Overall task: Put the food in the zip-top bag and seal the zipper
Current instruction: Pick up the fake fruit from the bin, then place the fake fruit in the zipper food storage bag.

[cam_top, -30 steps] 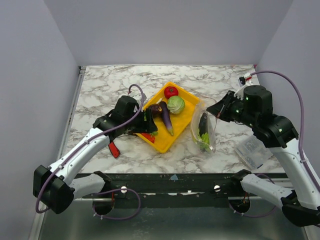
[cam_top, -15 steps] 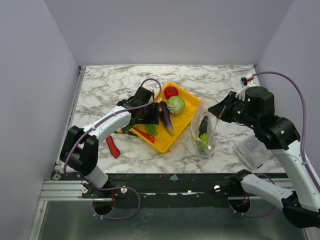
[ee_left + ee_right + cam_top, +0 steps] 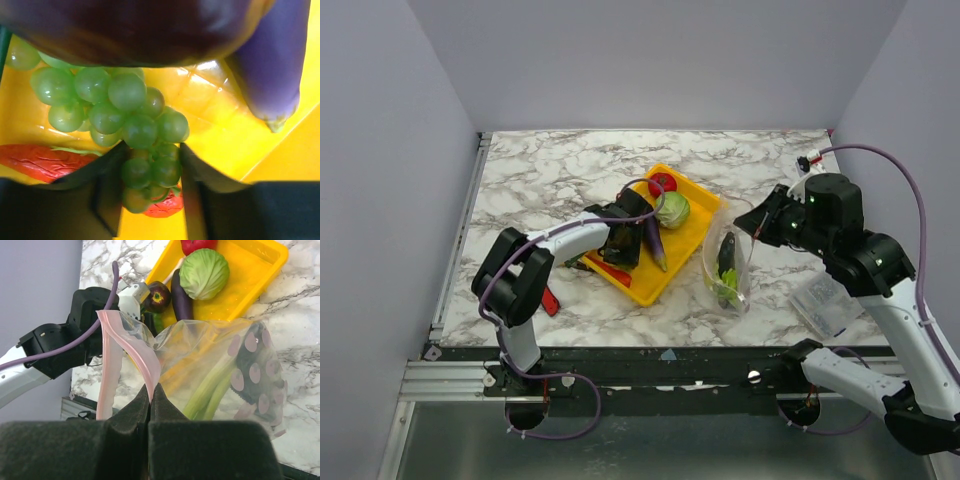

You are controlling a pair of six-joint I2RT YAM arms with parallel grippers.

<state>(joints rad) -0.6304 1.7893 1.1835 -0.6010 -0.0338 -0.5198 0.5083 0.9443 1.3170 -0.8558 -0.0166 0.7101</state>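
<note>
Green grapes show only in my left wrist view, between my left pincer's spread fingers; my right pincer pinches the zipper.

Clear bag standing open beside tray, pink zipper up, leek inside; grapes, eggplant, cabbage, tomato in tray.

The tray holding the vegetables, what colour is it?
The tray is bright yellow, clearest in the top external view.
</note>
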